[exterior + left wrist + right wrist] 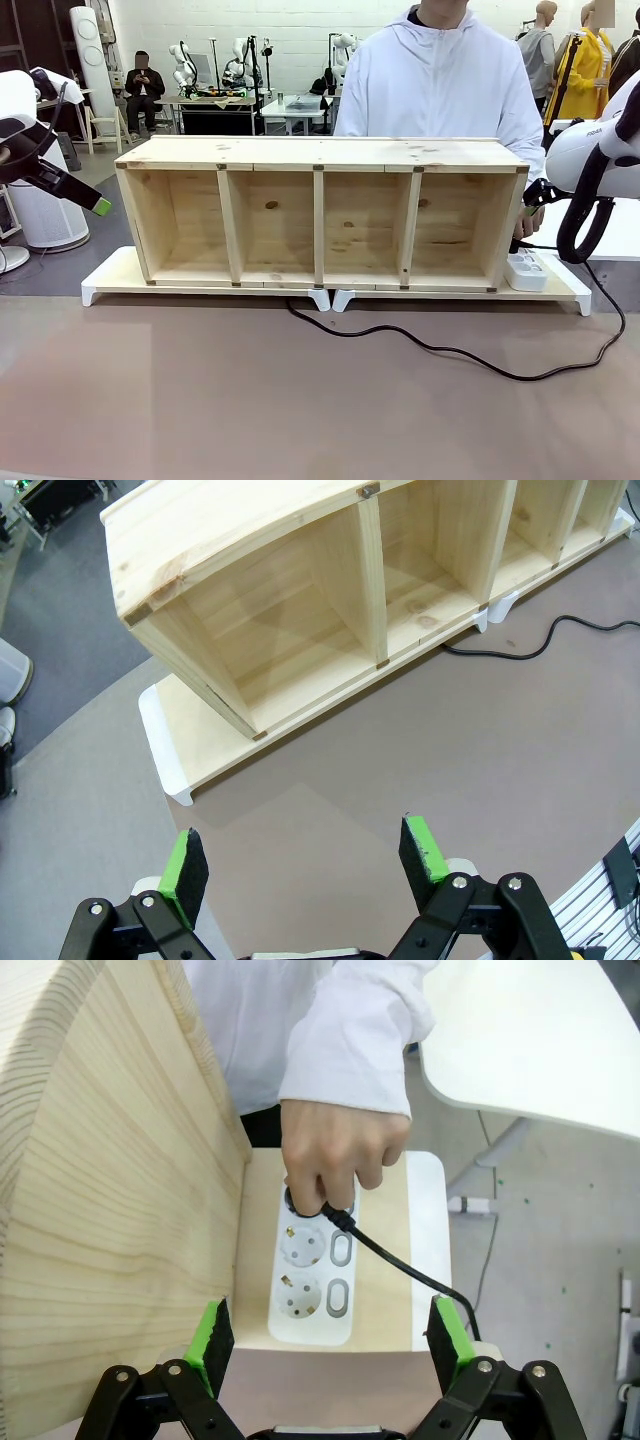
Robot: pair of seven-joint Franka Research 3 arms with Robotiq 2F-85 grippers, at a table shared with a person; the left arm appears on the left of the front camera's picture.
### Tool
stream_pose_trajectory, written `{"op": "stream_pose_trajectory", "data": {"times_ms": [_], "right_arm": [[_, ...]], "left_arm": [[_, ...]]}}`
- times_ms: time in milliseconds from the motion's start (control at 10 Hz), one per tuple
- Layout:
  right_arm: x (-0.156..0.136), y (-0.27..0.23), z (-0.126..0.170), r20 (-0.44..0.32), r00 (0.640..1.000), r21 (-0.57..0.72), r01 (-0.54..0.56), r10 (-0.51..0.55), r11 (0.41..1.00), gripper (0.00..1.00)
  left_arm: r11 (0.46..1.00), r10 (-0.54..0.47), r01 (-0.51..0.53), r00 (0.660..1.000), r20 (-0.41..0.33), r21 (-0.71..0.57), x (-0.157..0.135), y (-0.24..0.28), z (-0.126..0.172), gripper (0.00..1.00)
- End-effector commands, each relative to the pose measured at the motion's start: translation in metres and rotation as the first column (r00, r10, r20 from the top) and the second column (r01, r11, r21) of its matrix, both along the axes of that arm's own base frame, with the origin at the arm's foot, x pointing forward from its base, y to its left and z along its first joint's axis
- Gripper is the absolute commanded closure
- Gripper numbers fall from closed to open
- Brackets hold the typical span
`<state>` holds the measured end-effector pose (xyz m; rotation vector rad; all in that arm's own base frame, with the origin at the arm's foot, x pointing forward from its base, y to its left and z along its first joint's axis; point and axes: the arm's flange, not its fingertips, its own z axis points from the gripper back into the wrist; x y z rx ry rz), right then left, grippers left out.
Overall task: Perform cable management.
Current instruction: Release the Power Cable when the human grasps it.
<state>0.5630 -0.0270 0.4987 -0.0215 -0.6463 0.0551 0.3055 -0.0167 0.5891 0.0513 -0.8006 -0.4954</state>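
Early going in the cable tidy-up, by the look of it: plug-in stage under way at the far end of the power strip [312, 1260], with nothing gathered or routed yet

Right gripper [325, 1335] hovering above the strip, jaws spread wide and holding nothing, green pads framing the near end of the white socket block. Straight ahead of those jaws, a person's hand [335, 1160] pinching the small round black plug at the top socket. Two free sockets between hand and jaws, each with a rounded switch beside it

Trailing from the plug, the cable [400, 1260]: thin, black, smooth and limp, running down toward the right-hand pad and off the edge of the white base board [425, 1260]. In the front view, looping loosely across the matte brown tabletop [200, 400] and back to the middle of the shelf's front edge

Left gripper [305, 855] parked well clear, jaws also wide and empty, bare tabletop between the pads. Far ahead and above them, the wooden shelf [300, 580]: pale knotty pine, four open boxy compartments, sharp square edges

Next move, most likely: waiting for the hand to clear, then picking up the slack cord. Calls for a low, narrow pinch on a thin, floppy thing lying flat, easy to miss or drag
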Motion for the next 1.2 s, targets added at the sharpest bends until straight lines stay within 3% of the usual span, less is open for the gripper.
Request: {"op": "stream_pose_trajectory", "data": {"times_ms": [0, 1100], "right_arm": [[0.0, -0.0004, -0.0002, -0.001, 1.0, 0.003, 0.002, -0.002, 1.0, 0.0], [0.0, -0.0004, -0.0002, -0.001, 1.0, 0.003, 0.002, -0.002, 1.0, 0.0]], "left_arm": [[1.0, 0.002, -0.002, 1.0, -0.003, -0.005, 0.0, 0.0006, -0.0001, 0.0], [1.0, 0.002, -0.002, 1.0, -0.003, -0.005, 0.0, 0.0006, -0.0001, 0.0]]}}
